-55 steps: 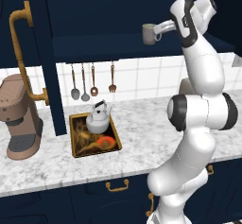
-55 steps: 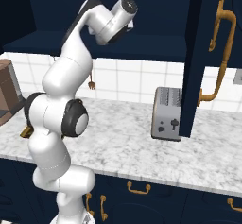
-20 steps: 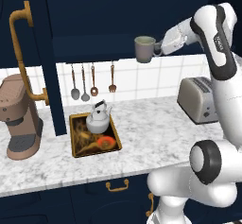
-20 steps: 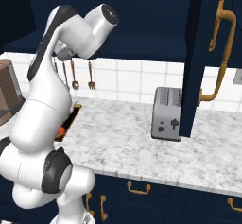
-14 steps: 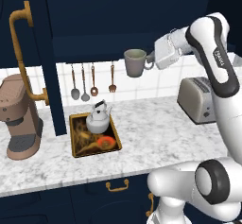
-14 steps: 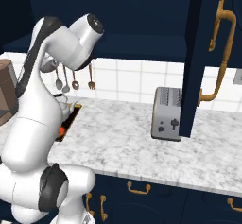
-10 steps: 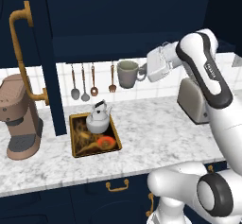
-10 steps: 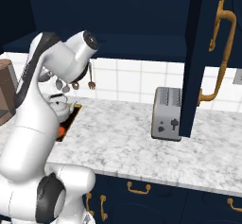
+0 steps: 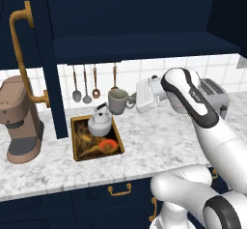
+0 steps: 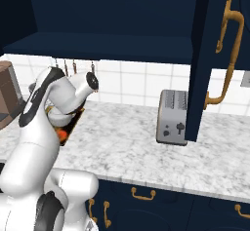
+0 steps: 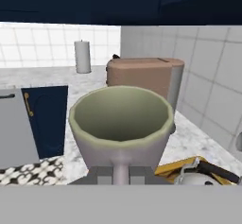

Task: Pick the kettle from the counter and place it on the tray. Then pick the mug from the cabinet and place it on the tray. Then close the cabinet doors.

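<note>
My gripper [image 9: 132, 100] is shut on the handle of the grey-beige mug [image 9: 117, 101], which hangs upright in the air beside the kettle, over the tray's far right corner. In the hand view the mug [image 11: 120, 124] sits in the middle with its greenish inside showing, my gripper [image 11: 121, 175] at its handle. The silver kettle [image 9: 100, 125] stands inside the gold-rimmed tray [image 9: 75, 143] on the marbled counter [image 9: 159, 143]. The kettle's top [image 11: 204, 177] and the tray rim [image 11: 174, 169] show at the lower right. The cabinet [image 9: 144, 15] is open, with the left door [image 9: 47, 64] and the right door [image 10: 209, 54] swung out.
A brown coffee machine [image 9: 19, 119] stands left of the tray, behind the left door's brass handle [image 9: 23, 54]. Utensils [image 9: 86, 83] hang on the tiled wall behind the tray. A silver toaster [image 10: 172, 117] stands to the right, under the right door. A white cylinder [image 11: 82, 56] stands far off.
The arm has carried the mug down from cabinet height and leftwards, to just above the counter beside the kettle. Kettle and tray have not moved.
</note>
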### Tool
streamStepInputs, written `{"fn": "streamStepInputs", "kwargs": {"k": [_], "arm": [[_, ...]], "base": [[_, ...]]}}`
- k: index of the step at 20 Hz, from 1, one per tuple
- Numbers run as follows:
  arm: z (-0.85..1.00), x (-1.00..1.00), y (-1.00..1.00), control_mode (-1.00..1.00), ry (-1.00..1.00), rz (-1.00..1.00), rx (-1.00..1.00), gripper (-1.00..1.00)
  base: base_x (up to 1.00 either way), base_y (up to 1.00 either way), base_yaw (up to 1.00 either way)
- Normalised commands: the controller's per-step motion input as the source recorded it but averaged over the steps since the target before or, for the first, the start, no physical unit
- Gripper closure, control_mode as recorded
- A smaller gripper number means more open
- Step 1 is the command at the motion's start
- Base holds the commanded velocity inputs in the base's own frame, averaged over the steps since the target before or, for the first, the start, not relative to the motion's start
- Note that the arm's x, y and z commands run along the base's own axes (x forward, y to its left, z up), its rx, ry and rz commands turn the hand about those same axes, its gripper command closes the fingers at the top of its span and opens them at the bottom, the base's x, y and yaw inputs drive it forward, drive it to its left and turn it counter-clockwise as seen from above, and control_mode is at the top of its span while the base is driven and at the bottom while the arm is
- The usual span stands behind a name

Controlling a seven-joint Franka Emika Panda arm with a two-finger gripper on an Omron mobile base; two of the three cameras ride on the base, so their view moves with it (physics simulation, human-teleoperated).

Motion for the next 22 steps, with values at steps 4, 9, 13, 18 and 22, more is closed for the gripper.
{"fn": "streamStepInputs", "kwargs": {"k": [4, 9, 13, 18, 22], "arm": [[-0.75, 0.39, 0.37, -1.0, 0.12, 0.15, 0.0, 1.0], [-0.64, 0.5, 0.27, -1.0, 0.12, 0.11, 0.0, 1.0], [-0.62, 0.34, 0.11, -1.0, 0.05, 0.09, 0.0, 1.0], [-0.62, 0.07, 0.18, -1.0, 0.08, 0.02, -0.01, 1.0], [-0.49, 0.0, 0.25, -1.0, 0.05, 0.0, -0.05, 1.0]], "base": [[0.0, 0.0, 0.0], [0.0, 0.0, 0.0], [0.0, 0.0, 0.0], [0.0, 0.0, 0.0], [0.0, 0.0, 0.0]]}}
